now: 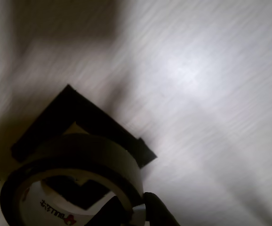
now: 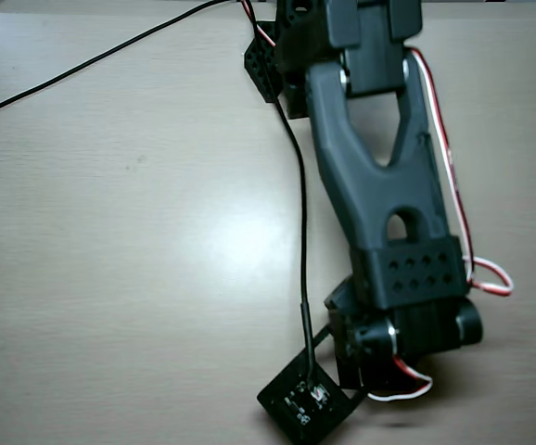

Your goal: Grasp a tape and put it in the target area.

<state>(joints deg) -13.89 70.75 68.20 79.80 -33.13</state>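
So the tape [image 1: 70,174] is up in the gripper [image 1: 143,207] right now. In the wrist view the roll fills the bottom left corner, tilted so its open centre faces the camera, and a dark fingertip [image 1: 157,209] pinches its wall at the lower right, so I'd call it clamped on the roll.

What matters here is that the target area [image 1: 86,120], the black taped square, sits straight behind and under the roll. You can see one corner of it poking out above the roll's top edge, another strip off to the right, and more black through the hole in the middle. So roll and square are pretty much lined up along the camera's line of sight, with the square reaching a bit up and right of the roll.

Whether the roll touches the counter [image 1: 211,94] yet, I can't tell.

The overhead view is no help: the arm [image 2: 379,185] covers both roll and square.

My guess is that a slight nudge toward the square's centre, then straight down and let go, would do it.
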